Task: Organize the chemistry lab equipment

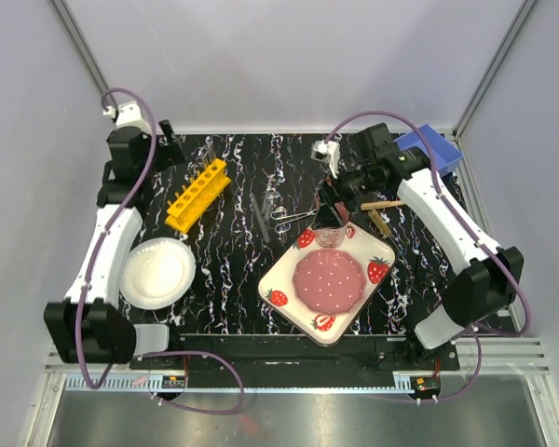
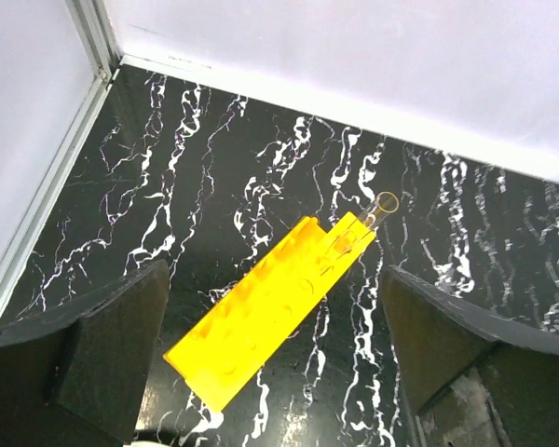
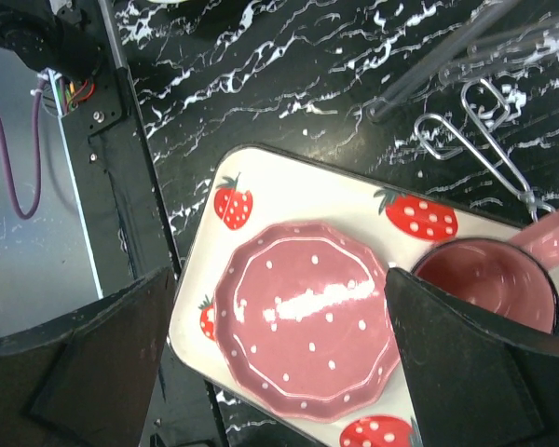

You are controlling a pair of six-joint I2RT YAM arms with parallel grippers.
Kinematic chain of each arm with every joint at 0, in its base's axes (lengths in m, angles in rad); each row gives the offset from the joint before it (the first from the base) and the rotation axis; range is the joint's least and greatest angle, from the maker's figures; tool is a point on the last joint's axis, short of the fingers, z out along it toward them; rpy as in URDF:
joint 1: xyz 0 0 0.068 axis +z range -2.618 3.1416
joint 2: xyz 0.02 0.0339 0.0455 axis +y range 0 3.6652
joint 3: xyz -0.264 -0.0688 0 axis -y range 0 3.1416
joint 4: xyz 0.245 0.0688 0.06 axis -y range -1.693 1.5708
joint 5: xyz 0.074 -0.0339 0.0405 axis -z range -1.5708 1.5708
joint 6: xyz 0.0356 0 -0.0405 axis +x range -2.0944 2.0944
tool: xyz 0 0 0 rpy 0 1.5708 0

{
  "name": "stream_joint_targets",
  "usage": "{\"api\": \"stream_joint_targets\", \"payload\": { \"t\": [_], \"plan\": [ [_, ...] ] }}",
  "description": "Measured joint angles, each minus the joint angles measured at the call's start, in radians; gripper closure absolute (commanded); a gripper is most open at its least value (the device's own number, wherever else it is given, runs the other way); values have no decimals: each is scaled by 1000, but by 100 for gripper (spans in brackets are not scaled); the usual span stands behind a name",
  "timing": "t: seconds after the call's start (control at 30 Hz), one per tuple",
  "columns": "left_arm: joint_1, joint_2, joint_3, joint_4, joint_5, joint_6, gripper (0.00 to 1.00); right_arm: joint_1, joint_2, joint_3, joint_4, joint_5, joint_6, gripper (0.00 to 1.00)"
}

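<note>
Top view, table (image 1: 233, 307): we see a black, white-veined top carrying everything.
Top view, yellow rack (image 1: 197, 194): it lies at an angle in the far left part, well apart from the tray.
Top view, white plate (image 1: 156, 272): it sits on the left, near the rack's near end.
Top view, clear tubes (image 1: 261, 212): they lie flat mid-table, between the rack and the scissors.
Top view, scissors (image 1: 289, 217): they lie flat just beside the tubes, near the tray's far corner.
Top view, wooden clamp and stick (image 1: 380, 210): they are on the table right of the mug, by the right arm.
Top view, strawberry tray (image 1: 281, 279): it holds a pink dotted dish (image 1: 329, 282), with a pink mug (image 1: 331, 235) at its far corner.
Top view, left gripper (image 1: 170, 146): it is at the far left, beyond the rack; from here we cannot tell how its jaws stand.
Top view, right gripper (image 1: 331, 207): it hangs over the mug.
Left wrist, left gripper (image 2: 275, 307): we see the fingers (image 2: 112, 354) spread wide with nothing gripped, above the rack.
Left wrist, rack (image 2: 252, 335): it runs diagonally, holes up; a clear tube (image 2: 380, 207) shows at its far end, and we cannot tell whether it is seated in a hole.
Right wrist, right gripper (image 3: 279, 289): the fingers (image 3: 102, 363) are wide apart and hold nothing, above the dish (image 3: 307, 326); the right one hides part of the mug (image 3: 489, 279).
Right wrist, tubes (image 3: 466, 47) and scissors (image 3: 484, 140): they lie side by side on bare table beyond the tray (image 3: 205, 251).
</note>
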Motion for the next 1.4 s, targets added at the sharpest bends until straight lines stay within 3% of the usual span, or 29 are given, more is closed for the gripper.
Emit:
{"api": "stream_joint_targets", "payload": {
  "t": [0.37,0.6,0.9,1.4],
  "plan": [
    [151,-383,-298,-133,200,-148,1,269,253,247,-23,231,126,1],
    [163,-578,-443,-232,274,-164,1,343,483,384,-11,412,290,6],
    [163,-611,-505,-268,295,-142,1,378,713,517,11,574,424,18],
    [163,-674,-532,-290,295,-132,1,401,892,647,10,700,461,39]
  ]
}}
